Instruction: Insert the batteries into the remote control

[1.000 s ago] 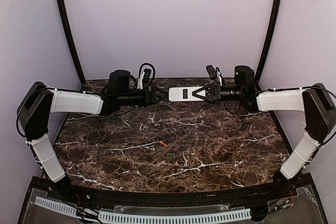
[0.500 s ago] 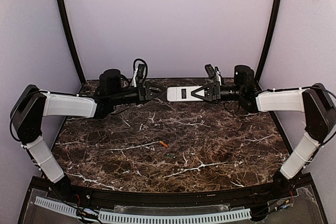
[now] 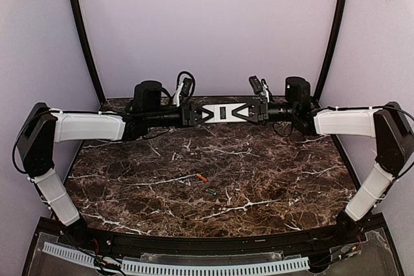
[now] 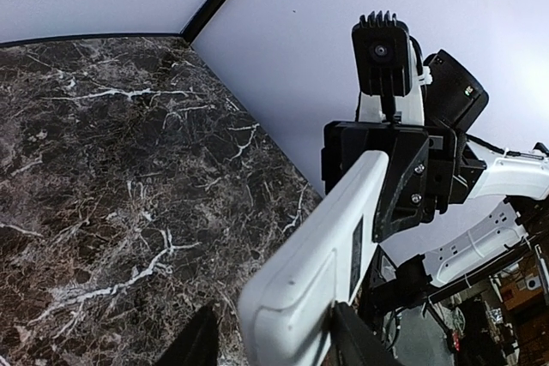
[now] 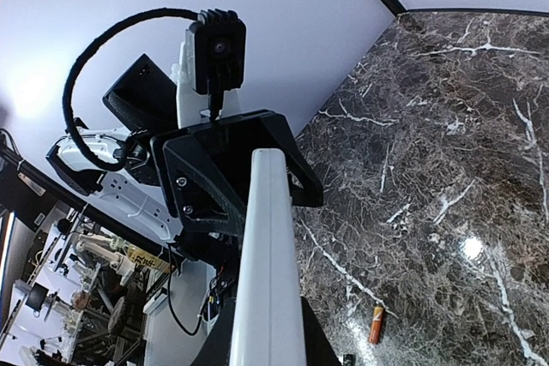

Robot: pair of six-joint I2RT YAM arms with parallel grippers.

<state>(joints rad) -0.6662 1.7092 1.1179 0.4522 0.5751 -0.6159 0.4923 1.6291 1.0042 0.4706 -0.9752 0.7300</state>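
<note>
Remote (image 3: 220, 112) hangs lengthwise between the arms. Right gripper (image 3: 240, 113) clamps one end; left gripper (image 3: 196, 114) straddles the other, grip unclear. Batteries (image 3: 202, 178) lie close together.

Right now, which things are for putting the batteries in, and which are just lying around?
For the job:
- remote control, held by the right gripper, with the left gripper around its other end
- orange battery and dark battery, loose on the marble table

Just there:
- white ribbed strip at the near edge
- black frame poles
</note>
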